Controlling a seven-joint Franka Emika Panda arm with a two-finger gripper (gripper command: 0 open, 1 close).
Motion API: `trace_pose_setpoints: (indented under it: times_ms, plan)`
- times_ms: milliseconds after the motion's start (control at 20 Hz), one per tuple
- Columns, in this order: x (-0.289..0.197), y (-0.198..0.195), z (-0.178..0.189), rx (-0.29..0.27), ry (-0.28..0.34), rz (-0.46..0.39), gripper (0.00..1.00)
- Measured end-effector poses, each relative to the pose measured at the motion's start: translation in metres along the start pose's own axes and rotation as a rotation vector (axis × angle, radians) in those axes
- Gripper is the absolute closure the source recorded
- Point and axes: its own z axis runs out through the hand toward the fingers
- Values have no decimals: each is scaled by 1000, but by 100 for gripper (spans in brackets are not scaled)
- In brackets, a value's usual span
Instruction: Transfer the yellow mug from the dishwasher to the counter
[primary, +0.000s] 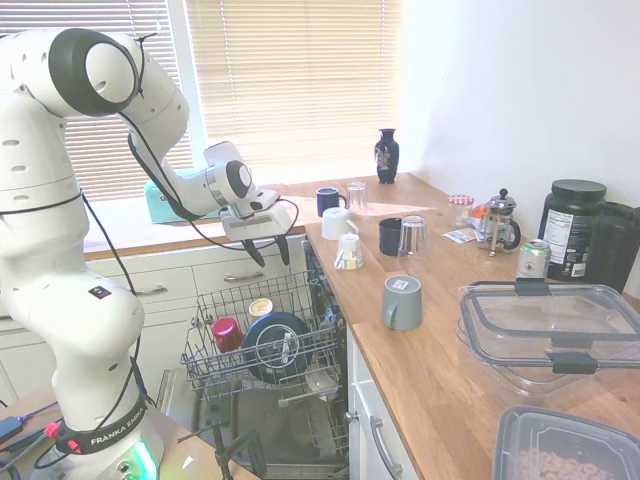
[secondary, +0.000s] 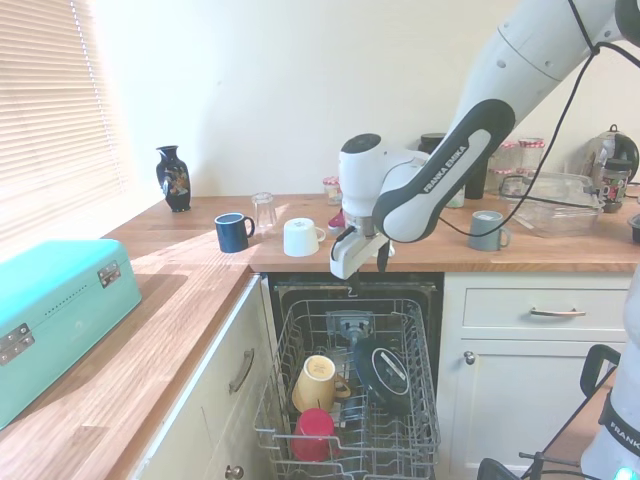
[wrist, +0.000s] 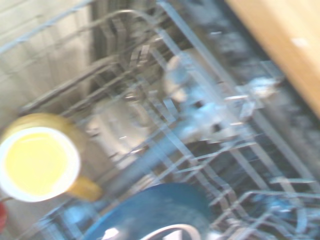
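Note:
The yellow mug lies tilted in the grey wire rack of the open dishwasher, its handle pointing toward the dark blue plate. My gripper hangs open above the back of the rack, higher than the mug and holding nothing. The wooden counter runs beside and behind the dishwasher. The wrist view is blurred but shows the mug's pale-rimmed underside.
A small red cup sits in the rack beside the yellow mug. On the counter stand a grey mug, a blue mug, a white mug, clear tubs, a French press and a turquoise box.

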Motion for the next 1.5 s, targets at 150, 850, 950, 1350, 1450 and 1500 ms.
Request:
trace_pose_setpoints:
  times_ms: [150, 850, 950, 1350, 1450, 1500]
  plan:
    - [-6, -9, 9, 45, -8, -47, 0]
    - [-66, -59, 69, 102, -80, -365, 0]
    - [-71, -62, 77, 100, -82, -393, 0]
    - [-71, -61, 106, 72, -62, -457, 0]
    - [-75, -64, 114, 61, -56, -449, 0]
    - [-78, -67, 117, 59, -54, -447, 0]
